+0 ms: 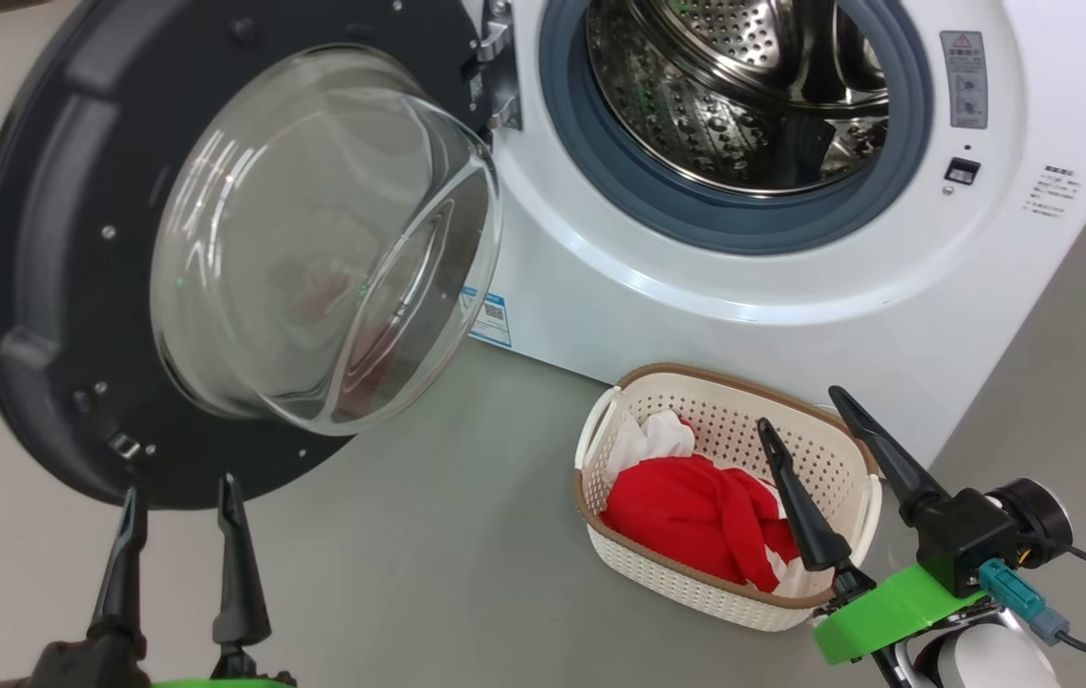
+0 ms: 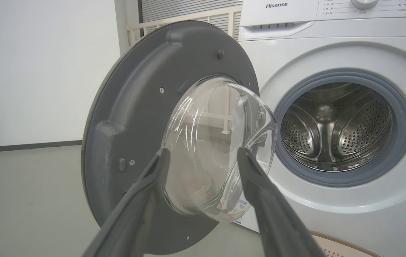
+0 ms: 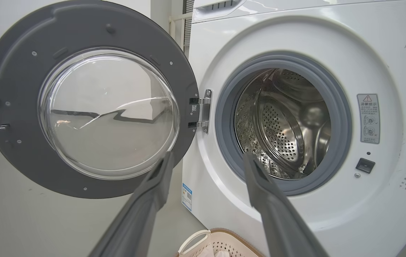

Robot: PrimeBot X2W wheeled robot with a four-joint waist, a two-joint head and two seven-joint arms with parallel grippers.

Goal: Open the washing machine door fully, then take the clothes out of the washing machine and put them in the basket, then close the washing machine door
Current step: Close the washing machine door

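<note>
Door (image 1: pixel 55 287) hangs wide open left of the washing machine (image 1: pixel 791 287), its top edge cut off in the head view. Its glass bowl (image 1: pixel 313 248) smears a reddish reflection I can't make out. Clothes (image 1: pixel 686 516), red with white bits, sit in the basket (image 1: pixel 686 588) on the floor (image 1: pixel 409 573) by the machine, partly hidden behind a finger (image 1: pixel 796 497) of the right gripper (image 1: pixel 798 405). Left gripper (image 1: pixel 181 483) hovers below the door. Both are spread apart, holding nothing.
</note>
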